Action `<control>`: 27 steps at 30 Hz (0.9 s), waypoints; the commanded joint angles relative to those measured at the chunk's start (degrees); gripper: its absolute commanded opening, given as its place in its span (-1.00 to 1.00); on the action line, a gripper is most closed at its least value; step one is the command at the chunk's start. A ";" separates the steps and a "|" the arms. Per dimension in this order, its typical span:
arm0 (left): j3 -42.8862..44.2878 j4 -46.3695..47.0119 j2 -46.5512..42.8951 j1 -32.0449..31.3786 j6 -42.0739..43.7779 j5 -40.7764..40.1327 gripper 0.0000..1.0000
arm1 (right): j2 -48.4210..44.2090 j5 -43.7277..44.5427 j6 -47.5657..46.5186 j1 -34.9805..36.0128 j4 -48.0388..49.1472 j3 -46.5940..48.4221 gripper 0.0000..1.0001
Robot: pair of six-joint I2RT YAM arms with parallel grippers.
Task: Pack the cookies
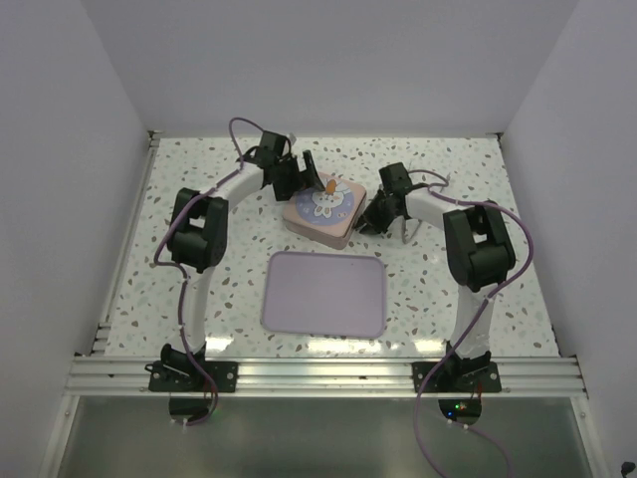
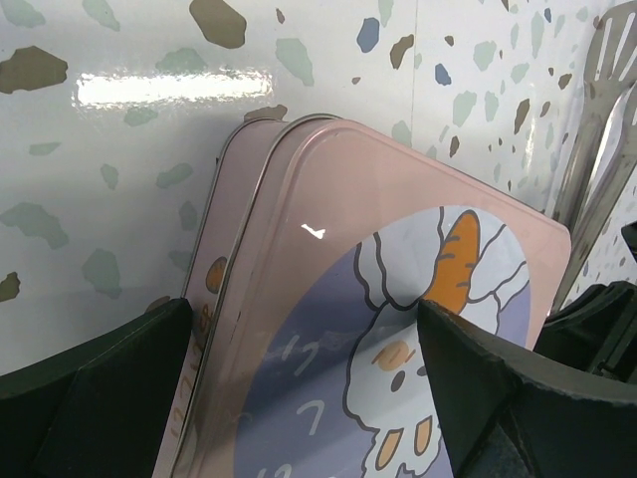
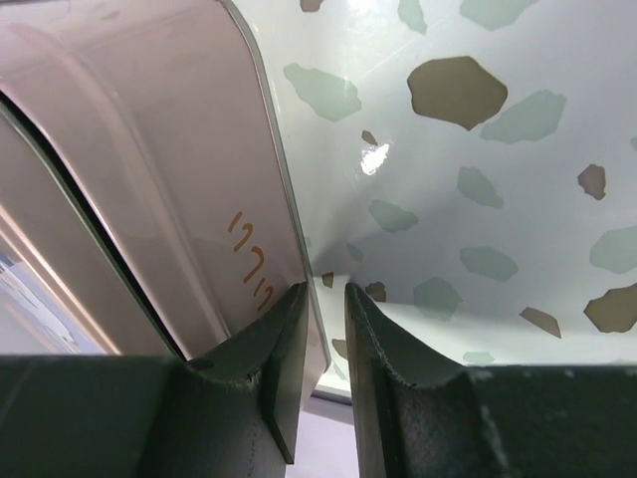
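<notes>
Tin [image 1: 320, 211] at mid worktop [image 1: 448, 159], lid [image 2: 398, 199] on; no cookies in sight, judged shut inside; left claw [image 2: 299, 378] spread wide over the lid, right claw [image 3: 326, 329] part open against the tin's side, so press the lid down evenly while that claw steadies it. Only the top view shows the whole lavender tray [image 1: 326, 294]; the right wrist view shows the right claw part open.

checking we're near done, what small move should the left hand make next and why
Probably lift the left hand straight up off the pink square metal tin: its fingers stand wide open either side, and the bunny-print lid sits on the tin. The right hand seems to sit part open at the tin's edge, so the tin should stay put.
</notes>
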 commanded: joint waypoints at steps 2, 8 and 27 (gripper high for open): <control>-0.52 -0.72 0.62 -3.61 -4.45 14.63 1.00 | -0.81 -6.45 2.37 0.68 10.99 2.56 -0.42; 0.54 -1.34 -0.35 -3.70 -5.06 14.54 1.00 | 1.39 -6.45 3.25 0.24 12.31 4.41 -0.44; 20.48 -30.50 5.88 -6.06 6.36 -9.98 1.00 | 3.67 -7.59 6.59 0.94 15.04 5.82 -0.45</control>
